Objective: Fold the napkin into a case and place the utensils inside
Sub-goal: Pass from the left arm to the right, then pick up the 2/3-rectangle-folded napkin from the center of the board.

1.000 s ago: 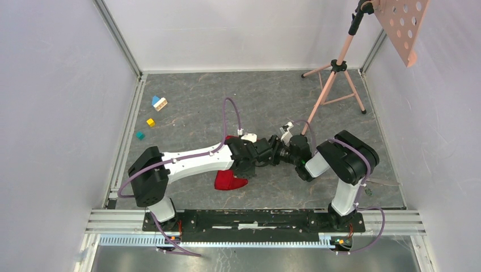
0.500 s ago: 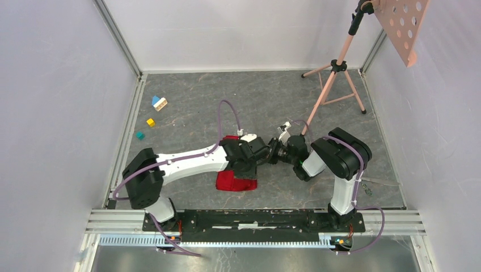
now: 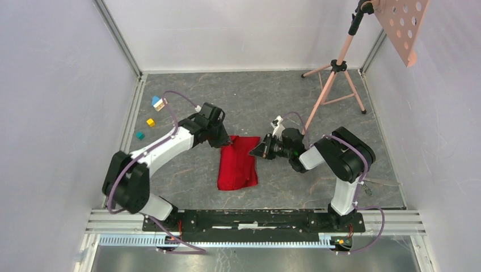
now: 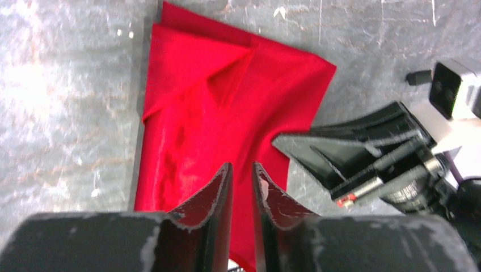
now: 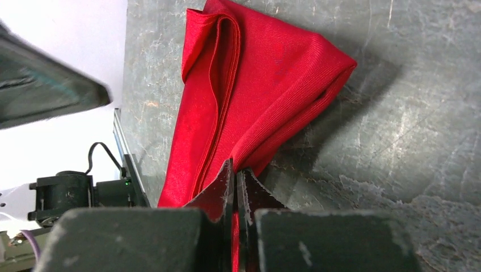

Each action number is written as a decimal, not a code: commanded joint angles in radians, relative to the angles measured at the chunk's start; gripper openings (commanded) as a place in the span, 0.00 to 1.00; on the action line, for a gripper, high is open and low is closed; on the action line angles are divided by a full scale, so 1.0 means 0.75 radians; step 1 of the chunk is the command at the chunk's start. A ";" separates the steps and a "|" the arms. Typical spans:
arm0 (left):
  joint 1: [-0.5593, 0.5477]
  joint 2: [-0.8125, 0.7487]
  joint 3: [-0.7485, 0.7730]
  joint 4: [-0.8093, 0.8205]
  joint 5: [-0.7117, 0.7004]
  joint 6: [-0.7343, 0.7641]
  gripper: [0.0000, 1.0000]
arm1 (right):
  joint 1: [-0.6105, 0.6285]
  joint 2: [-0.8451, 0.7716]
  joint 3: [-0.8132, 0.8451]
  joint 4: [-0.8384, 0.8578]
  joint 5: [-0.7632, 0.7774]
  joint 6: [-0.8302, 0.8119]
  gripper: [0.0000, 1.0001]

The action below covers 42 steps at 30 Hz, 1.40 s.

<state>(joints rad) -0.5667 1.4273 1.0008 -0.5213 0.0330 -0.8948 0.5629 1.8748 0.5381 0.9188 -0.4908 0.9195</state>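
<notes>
napkin [image 3: 238, 163]: folded into a strip, lying flat | left gripper [image 4: 241, 167]: fingers slightly parted over 1 end | right gripper [image 5: 235, 168]: pressed together, pinching napkin's side edge

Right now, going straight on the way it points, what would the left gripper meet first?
The napkin: the left gripper points onto its red cloth, though depth is unclear.

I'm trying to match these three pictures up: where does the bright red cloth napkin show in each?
Top external: the bright red cloth napkin lies near the picture's centre.
Left wrist: it fills the centre, beyond the fingers.
Right wrist: it sits upper centre, reaching down to the fingers.
Shared landmark: the black right gripper at the napkin's edge.
</notes>
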 commanded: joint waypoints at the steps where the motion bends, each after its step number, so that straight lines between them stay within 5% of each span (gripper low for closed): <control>1: 0.087 0.178 0.073 0.184 0.128 0.103 0.21 | 0.004 -0.076 0.086 -0.161 0.012 -0.121 0.01; 13: 0.147 0.544 0.124 0.384 0.225 0.065 0.11 | 0.041 -0.213 0.284 -0.658 0.176 -0.344 0.01; 21: 0.167 0.575 0.024 0.465 0.230 0.008 0.09 | 0.147 -0.223 0.439 -0.878 0.362 -0.351 0.00; 30: 0.176 0.552 -0.058 0.528 0.250 -0.014 0.08 | 0.286 -0.127 0.634 -0.964 0.493 -0.274 0.01; 42: 0.184 0.520 -0.037 0.479 0.239 0.039 0.08 | 0.110 -0.216 0.332 -0.711 0.236 -0.267 0.04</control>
<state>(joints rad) -0.4335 1.8294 0.9855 -0.0994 0.2462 -0.8932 0.6842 1.7576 0.8345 0.2825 -0.2214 0.7181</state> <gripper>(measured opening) 0.085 0.041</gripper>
